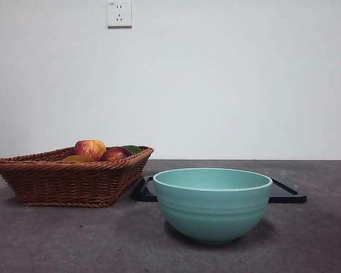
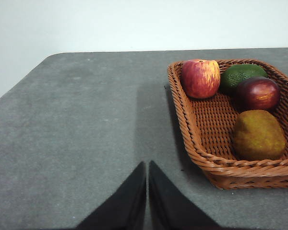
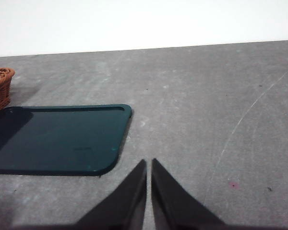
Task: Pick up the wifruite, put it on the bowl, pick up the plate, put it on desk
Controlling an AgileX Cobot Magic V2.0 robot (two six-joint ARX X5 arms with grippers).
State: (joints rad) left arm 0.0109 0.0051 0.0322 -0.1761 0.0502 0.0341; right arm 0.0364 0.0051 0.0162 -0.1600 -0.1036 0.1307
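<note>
Wifruite (image 2: 258, 134) in wicker basket (image 2: 209, 153)

The bowl (image 1: 212, 205) is plain teal-green, its outside banded with faint horizontal ridges. At about nine o'clock from it the wicker basket (image 1: 68, 181) is warm reddish-brown in a braided weave. Inside, the wifruite (image 2: 258, 134) is dull ochre-brown with a mottled skin; the apple (image 2: 200, 78) is red streaked with yellow; another fruit (image 2: 258, 93) is glossy dark red; the avocado-like fruit (image 2: 241, 75) is deep green and pebbled. The plate (image 3: 62, 139) is dark teal. The desk (image 1: 57, 239) is matte grey-brown, faintly mottled
</note>
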